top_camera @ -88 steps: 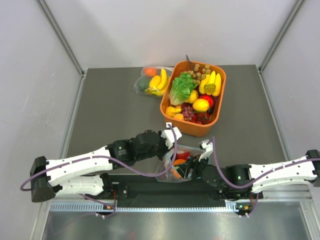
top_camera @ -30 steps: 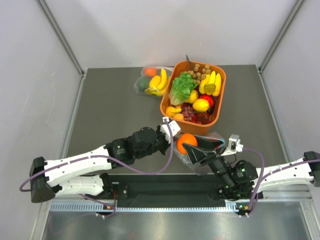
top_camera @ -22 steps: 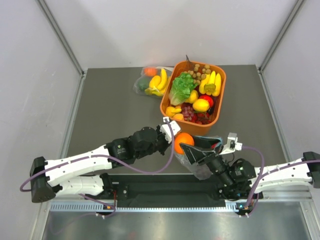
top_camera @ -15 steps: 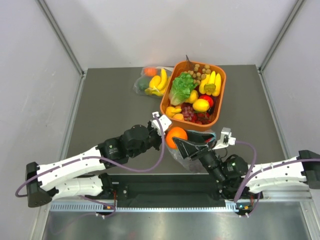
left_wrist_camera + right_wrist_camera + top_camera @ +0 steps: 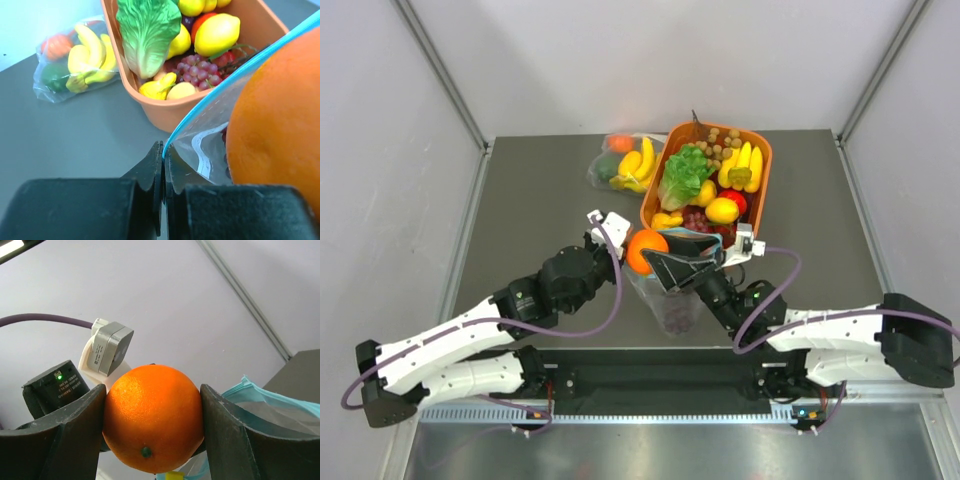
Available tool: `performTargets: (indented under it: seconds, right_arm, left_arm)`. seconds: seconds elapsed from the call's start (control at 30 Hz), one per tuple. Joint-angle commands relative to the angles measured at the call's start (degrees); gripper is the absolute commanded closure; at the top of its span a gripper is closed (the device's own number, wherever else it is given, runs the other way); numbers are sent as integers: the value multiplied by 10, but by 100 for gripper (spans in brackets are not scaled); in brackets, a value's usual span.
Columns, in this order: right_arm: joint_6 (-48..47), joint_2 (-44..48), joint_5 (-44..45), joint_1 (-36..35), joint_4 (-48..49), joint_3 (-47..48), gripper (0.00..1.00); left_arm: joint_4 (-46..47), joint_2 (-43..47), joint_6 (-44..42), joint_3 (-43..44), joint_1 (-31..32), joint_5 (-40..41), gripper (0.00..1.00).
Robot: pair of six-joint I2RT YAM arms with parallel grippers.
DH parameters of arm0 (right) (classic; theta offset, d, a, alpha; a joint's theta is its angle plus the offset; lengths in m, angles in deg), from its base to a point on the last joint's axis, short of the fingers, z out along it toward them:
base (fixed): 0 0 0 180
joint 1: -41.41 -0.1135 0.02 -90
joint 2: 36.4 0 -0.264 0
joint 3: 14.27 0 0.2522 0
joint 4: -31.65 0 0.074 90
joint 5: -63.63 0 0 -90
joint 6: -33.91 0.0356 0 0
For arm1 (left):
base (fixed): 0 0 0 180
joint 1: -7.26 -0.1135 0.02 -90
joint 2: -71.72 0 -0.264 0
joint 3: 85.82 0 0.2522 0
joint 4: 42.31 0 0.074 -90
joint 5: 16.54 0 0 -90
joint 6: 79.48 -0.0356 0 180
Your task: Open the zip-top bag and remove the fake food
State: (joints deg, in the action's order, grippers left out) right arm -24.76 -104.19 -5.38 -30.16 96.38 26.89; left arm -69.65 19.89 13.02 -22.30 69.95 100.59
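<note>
Clamping the orange [image 5: 152,415] between right fingers [image 5: 65,440], left fingers [image 5: 152,175] pinched on zip-top bag [image 5: 205,140], fruit-filled bin [image 5: 170,115] behind.

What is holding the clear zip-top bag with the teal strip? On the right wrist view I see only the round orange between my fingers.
Observer: The left gripper is shut on the zip-top bag, pinching the teal strip at its mouth.
Operator: Anything inside it?
Observer: Yes, dark fruit shows through the film, low in the hanging bag.
Operator: Where could the orange go?
Observer: An orange plastic tub of fake fruit sits just beyond the bag. The right gripper holds the round orange by the tub's near corner.
</note>
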Motion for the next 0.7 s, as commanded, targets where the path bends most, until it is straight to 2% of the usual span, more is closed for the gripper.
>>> performTargets:
  seconds: [0.0,0.1,0.23,0.53,0.67]
  right_arm:
    - [58,-17,-239,-26,69,74,80]
    - [39,23,-231,-26,38,59,81]
    - [29,78,-232,-24,38,29,81]
    - [13,86,-296,-23,3,49,81]
    - [-18,120,-272,-22,-41,42,81]
  left_arm:
    - [-29,-57,-45,-18,30,-96,96]
    - [-36,-60,-37,-12,23,-87,97]
    - [-36,-76,-26,-5,-9,-145,99]
    - [-43,-115,-12,7,-38,-248,100]
    - [-43,-115,-7,8,-53,-262,100]
